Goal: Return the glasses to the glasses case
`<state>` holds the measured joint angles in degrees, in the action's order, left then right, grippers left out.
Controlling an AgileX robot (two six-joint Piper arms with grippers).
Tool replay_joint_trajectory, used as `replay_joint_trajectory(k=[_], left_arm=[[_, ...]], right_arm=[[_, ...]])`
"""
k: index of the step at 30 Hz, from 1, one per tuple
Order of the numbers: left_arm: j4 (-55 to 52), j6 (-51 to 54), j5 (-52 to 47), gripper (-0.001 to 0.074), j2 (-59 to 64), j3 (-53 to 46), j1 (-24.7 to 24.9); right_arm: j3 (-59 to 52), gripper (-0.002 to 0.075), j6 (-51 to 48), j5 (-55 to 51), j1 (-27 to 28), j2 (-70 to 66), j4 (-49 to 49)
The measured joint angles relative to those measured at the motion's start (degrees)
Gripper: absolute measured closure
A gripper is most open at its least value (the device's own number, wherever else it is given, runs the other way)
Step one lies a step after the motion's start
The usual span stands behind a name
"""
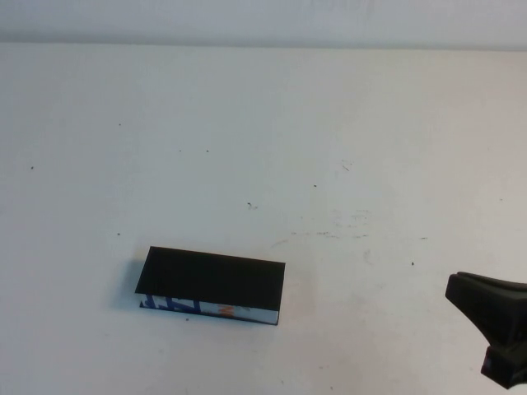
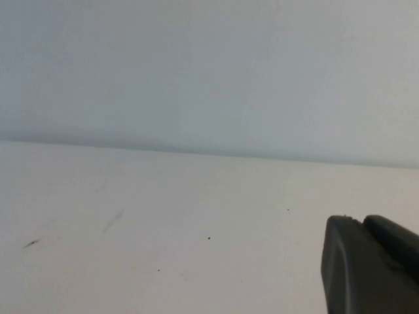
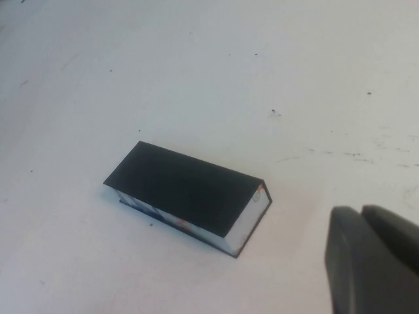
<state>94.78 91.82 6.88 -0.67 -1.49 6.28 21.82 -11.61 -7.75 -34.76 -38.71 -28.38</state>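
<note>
The glasses case [image 1: 212,286] is a flat black box lying closed on the white table, left of centre and towards the near side. Its front edge shows blue, white and orange print. It also shows in the right wrist view [image 3: 186,196]. The glasses are out of view in every frame. My right gripper [image 1: 454,288] is shut and empty at the near right, well to the right of the case, and shows in its own view [image 3: 359,210]. My left gripper [image 2: 360,220] is shut and empty over bare table. It is outside the high view.
The white table [image 1: 329,148] carries only small dark specks and scuff marks. A pale wall [image 2: 209,65] stands beyond the table's far edge.
</note>
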Motion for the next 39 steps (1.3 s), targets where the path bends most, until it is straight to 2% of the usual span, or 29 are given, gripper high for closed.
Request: replay_joint_trajectory(k=[13, 19, 22, 31, 36, 39], left_arm=[[0.12, 0.00, 0.22, 0.0739, 0.00, 0.00, 0.00], [0.12, 0.00, 0.33, 0.0739, 0.00, 0.00, 0.00], [0.12, 0.00, 0.44, 0.0739, 0.00, 0.00, 0.00], [0.12, 0.00, 1.26, 0.0739, 0.00, 0.00, 0.00], [0.12, 0.00, 1.43, 0.0739, 0.00, 0.00, 0.00], [0.12, 0.00, 1.43, 0.0739, 0.00, 0.00, 0.00]], right_arm=[[-0.13, 0.0737, -0.14, 0.62, 0.00, 0.00, -0.79], [-1.30, 0.0737, -6.93, 5.71, 0.58, 1.33, -0.69], [-4.02, 0.0737, -10.67, 9.99, 5.25, 4.36, -0.79], [-20.99, 0.0737, -12.92, 12.02, 25.72, 24.64, -1.16], [-23.38, 0.0737, -13.70, 6.39, 33.78, 37.38, -1.82], [-23.38, 0.0737, -14.42, 2.62, 36.15, 39.19, -1.68]])
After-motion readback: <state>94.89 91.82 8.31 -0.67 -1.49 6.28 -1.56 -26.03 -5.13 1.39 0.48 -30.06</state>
